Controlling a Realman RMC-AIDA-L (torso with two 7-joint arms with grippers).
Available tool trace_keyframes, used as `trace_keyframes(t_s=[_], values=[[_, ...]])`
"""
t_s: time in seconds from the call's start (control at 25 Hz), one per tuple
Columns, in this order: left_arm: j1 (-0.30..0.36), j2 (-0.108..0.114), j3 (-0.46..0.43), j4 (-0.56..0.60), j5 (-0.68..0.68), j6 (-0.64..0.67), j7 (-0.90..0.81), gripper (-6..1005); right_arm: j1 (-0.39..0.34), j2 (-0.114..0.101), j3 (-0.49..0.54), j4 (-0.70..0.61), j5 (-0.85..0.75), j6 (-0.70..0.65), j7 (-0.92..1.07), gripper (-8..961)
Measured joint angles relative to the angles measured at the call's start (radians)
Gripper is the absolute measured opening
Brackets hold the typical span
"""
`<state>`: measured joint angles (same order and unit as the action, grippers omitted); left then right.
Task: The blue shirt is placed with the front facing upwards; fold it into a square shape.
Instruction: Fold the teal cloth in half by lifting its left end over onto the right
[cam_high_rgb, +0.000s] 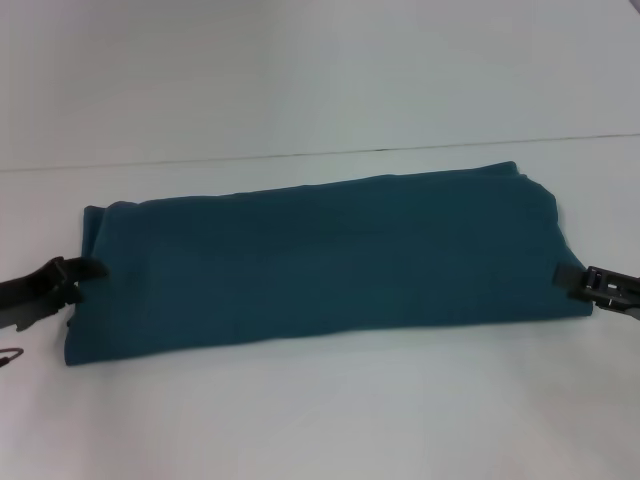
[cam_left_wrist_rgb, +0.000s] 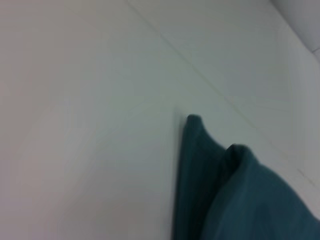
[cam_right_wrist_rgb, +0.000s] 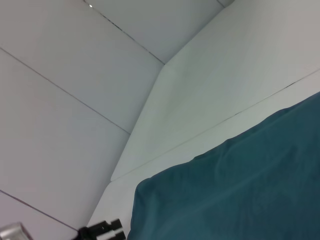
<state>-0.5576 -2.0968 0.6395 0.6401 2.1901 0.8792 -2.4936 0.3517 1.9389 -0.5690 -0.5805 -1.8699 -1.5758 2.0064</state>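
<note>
Nearest your head camera lies bare white table (cam_high_rgb: 320, 420), and beyond it the blue shirt (cam_high_rgb: 320, 260) stretches across as a long folded band, plain teal side up, no print showing. Your left gripper (cam_high_rgb: 85, 270) sits at the shirt's left end, its tips touching the cloth edge; your right gripper (cam_high_rgb: 565, 275) is at the right end. Whether either one is pinching fabric, you cannot tell. Behind the shirt a seam runs across the tabletop, with a pale wall (cam_high_rgb: 320, 70) beyond it.
</note>
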Motion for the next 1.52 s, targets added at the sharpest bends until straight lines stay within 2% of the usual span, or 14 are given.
trace_keyframes(t_s=[0.12,0.2,0.36,0.44,0.48,0.68,0.76,1.08,1.52], values=[[0.007,0.0,-0.003,0.064,-0.007,0.052,0.03,583,0.0,0.0,0.0,-0.002,0.0,-0.001,0.0,915],[0.006,0.008,-0.003,0.104,-0.004,0.105,0.045,585,0.002,-0.001,0.0,-0.003,0.0,-0.004,0.0,915],[-0.025,0.045,-0.006,0.122,0.042,0.204,0.036,588,0.003,-0.002,0.0,-0.004,0.0,-0.004,0.0,914],[-0.036,0.05,-0.011,0.13,0.062,0.215,0.021,589,0.003,-0.002,0.0,-0.003,0.0,-0.001,0.0,914],[-0.038,0.051,-0.011,0.13,0.064,0.214,0.009,626,0.003,-0.002,0.0,-0.003,0.0,-0.001,0.0,914],[-0.044,0.046,-0.006,0.126,0.119,0.158,-0.087,809,0.004,-0.002,0.0,-0.004,0.0,-0.003,0.0,914],[-0.046,0.041,0.0,0.126,0.149,0.14,-0.109,834,0.004,-0.003,0.0,-0.006,0.0,-0.005,0.0,914],[-0.051,0.006,0.015,0.12,0.143,0.072,0.133,934,0.004,-0.006,0.0,-0.007,0.0,0.002,0.0,915],[-0.06,0.0,0.043,0.059,0.163,-0.015,0.131,933,-0.002,-0.008,0.0,-0.004,0.0,0.001,0.0,915]])
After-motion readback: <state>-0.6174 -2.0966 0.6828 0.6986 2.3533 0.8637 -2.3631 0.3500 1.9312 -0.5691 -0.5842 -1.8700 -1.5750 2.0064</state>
